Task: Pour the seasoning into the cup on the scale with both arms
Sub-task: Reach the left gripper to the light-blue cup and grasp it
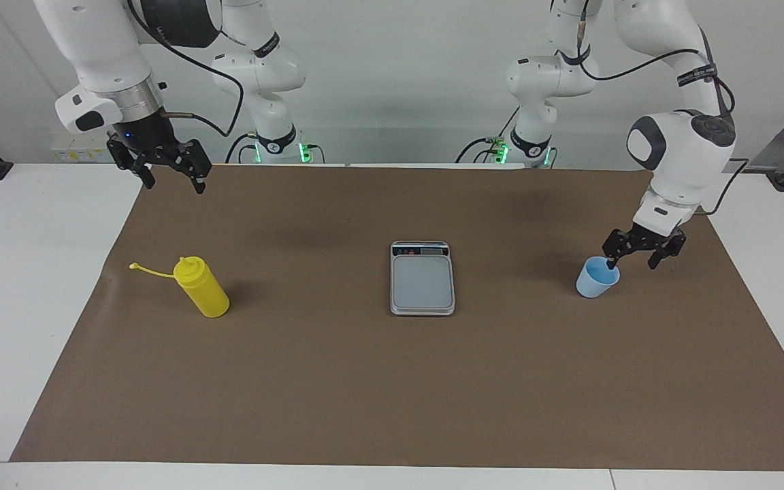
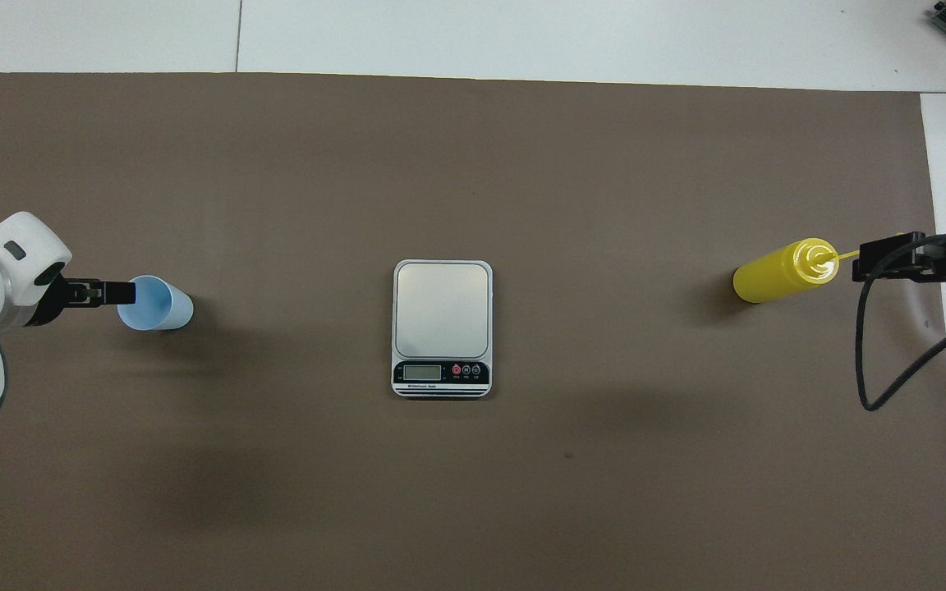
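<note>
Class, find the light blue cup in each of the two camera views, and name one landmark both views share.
Facing view: the cup stands at the picture's right, under the left gripper.
Overhead view: the cup stands at the picture's left, level with the scale's plate.
Shared landmark: the scale at the mat's middle.

My white table (image 1: 18,286) carries a brown paper sheet (image 1: 337,381). On it stand a grey flat scale (image 1: 422,280) at middle, a yellow plastic bottle (image 1: 203,287) and a light blue cup (image 1: 595,279) near opposite ends.
</note>
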`<action>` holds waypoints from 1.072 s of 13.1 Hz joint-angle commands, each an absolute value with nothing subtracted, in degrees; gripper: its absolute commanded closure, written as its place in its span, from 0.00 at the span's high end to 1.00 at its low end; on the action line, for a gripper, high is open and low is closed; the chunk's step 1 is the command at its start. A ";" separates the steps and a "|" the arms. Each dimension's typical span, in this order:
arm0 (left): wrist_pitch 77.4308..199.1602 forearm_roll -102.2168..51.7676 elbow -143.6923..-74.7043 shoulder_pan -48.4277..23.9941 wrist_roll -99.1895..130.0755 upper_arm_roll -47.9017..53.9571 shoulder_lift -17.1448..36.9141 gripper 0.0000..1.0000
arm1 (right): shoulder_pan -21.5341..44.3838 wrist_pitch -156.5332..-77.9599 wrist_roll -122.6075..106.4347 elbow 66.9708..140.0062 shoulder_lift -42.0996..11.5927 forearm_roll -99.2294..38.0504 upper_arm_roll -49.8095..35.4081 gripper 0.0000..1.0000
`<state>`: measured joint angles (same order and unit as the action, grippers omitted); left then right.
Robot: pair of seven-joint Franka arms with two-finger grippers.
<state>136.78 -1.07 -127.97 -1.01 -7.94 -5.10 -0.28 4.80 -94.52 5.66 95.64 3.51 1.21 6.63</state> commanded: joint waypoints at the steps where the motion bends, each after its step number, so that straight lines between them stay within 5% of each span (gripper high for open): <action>1: 139.92 -1.85 -130.07 -0.97 -9.05 -5.27 0.09 1.00 | 4.83 -94.22 5.71 96.24 4.22 1.41 6.94 1.00; 10: 143.88 -1.85 -134.21 -1.05 -8.88 -5.27 1.14 0.98 | 4.83 -94.22 5.71 96.33 4.31 1.41 7.03 1.00; 14: 143.79 -1.85 -133.86 -1.05 -8.70 -5.27 1.23 0.48 | 4.83 -94.22 5.63 96.33 4.31 1.41 7.03 1.00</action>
